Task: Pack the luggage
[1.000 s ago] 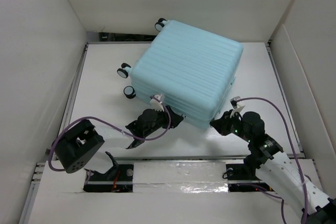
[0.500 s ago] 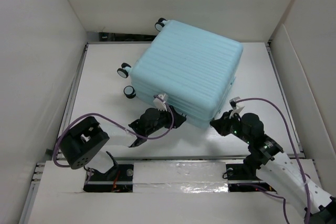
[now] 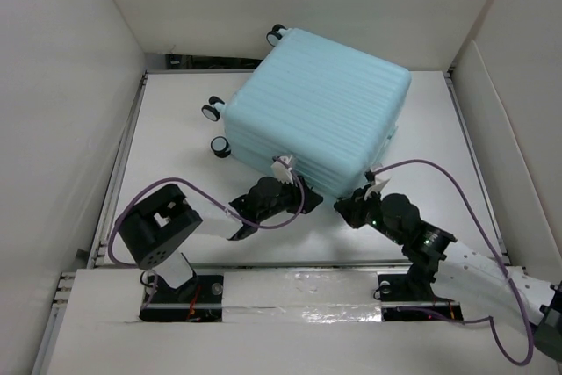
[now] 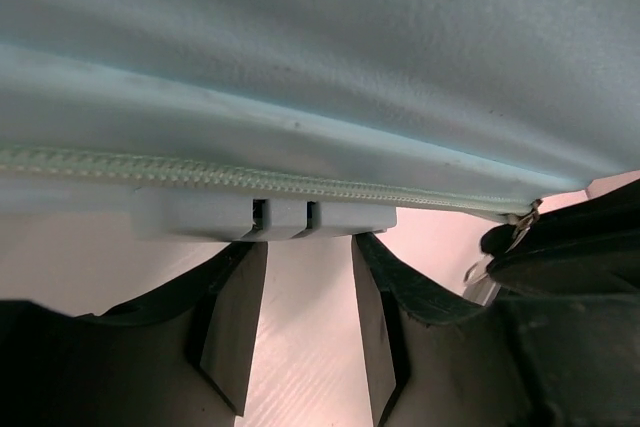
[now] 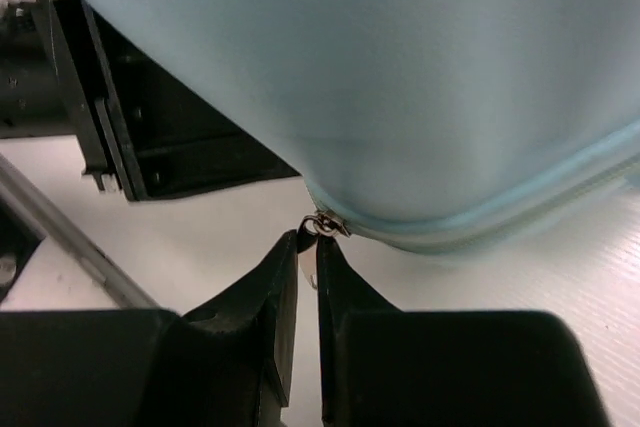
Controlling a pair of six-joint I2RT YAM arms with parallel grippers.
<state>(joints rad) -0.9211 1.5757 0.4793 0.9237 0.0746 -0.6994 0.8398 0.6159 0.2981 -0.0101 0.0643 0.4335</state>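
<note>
The luggage (image 3: 320, 103) is a pale aqua ribbed hard-shell case, lying closed on the white table with its wheels to the left. My left gripper (image 3: 297, 192) is open at its near edge. In the left wrist view the fingertips (image 4: 245, 262) sit just under a grey block (image 4: 265, 215) below the zip, with bare table between them. My right gripper (image 3: 344, 208) is at the near corner, shut on the metal zipper pull (image 5: 322, 226). That pull hangs from the luggage (image 5: 400, 77) where the zip (image 5: 480, 222) bends round the corner.
White walls (image 3: 61, 111) enclose the table on three sides. Small black-and-white wheels (image 3: 211, 111) stick out at the case's left. Purple cables (image 3: 430, 169) loop from both wrists. A metal rail (image 3: 299, 292) runs along the near edge. The left arm's black body (image 5: 150, 137) lies close to my right gripper.
The right gripper has slid left round the near corner with the zipper pull. The left arm has moved right along the near edge. The luggage has shifted a little to the right.
</note>
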